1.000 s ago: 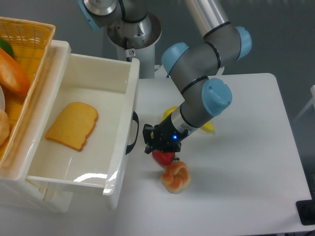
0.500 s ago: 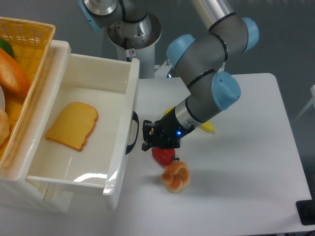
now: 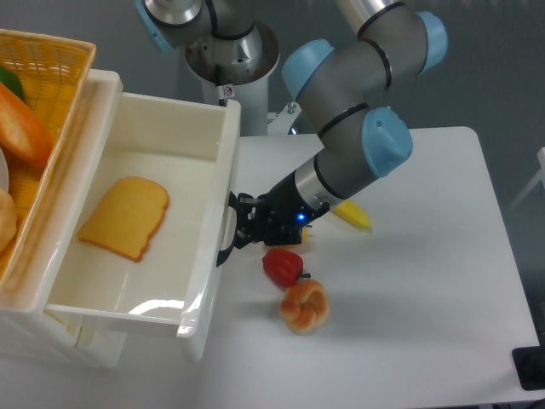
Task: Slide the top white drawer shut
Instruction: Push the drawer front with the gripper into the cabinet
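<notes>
The top white drawer (image 3: 213, 247) stands pulled far out of its cabinet at the left, with a slice of toast (image 3: 126, 217) lying inside. Its curved black handle (image 3: 228, 232) is on the right-facing front. My gripper (image 3: 241, 223) reaches in from the right and its fingertips sit right at the handle, touching or nearly touching it. The fingers look close together, but I cannot tell whether they are open or shut. Nothing shows between them.
A yellow wicker basket (image 3: 64, 77) with bread sits on the cabinet top at the far left. On the table to the right of the drawer lie a red pepper (image 3: 283, 267), a bread roll (image 3: 305, 308) and a yellow item (image 3: 353, 215) partly behind my arm.
My gripper has moved left, away from above the red pepper, up to the drawer's black handle. The drawer has not visibly moved.
</notes>
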`<state>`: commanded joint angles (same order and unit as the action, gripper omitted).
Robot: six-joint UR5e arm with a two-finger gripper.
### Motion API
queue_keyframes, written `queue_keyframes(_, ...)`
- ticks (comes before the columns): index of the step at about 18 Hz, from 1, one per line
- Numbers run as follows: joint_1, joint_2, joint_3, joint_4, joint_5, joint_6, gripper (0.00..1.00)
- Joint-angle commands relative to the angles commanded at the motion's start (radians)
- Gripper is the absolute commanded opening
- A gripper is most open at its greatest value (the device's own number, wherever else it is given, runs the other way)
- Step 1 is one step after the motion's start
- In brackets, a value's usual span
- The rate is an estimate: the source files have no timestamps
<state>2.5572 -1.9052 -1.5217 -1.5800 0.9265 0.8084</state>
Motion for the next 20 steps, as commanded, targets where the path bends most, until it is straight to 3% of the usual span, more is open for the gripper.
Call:
queue_keyframes(11, -0.055, 0.014, -0.003, -0.028, 0.000, -0.003, 0.00)
queue_keyframes(20, -0.155, 0.015, 0.000, -0.015, 0.003, -0.119, 0.00)
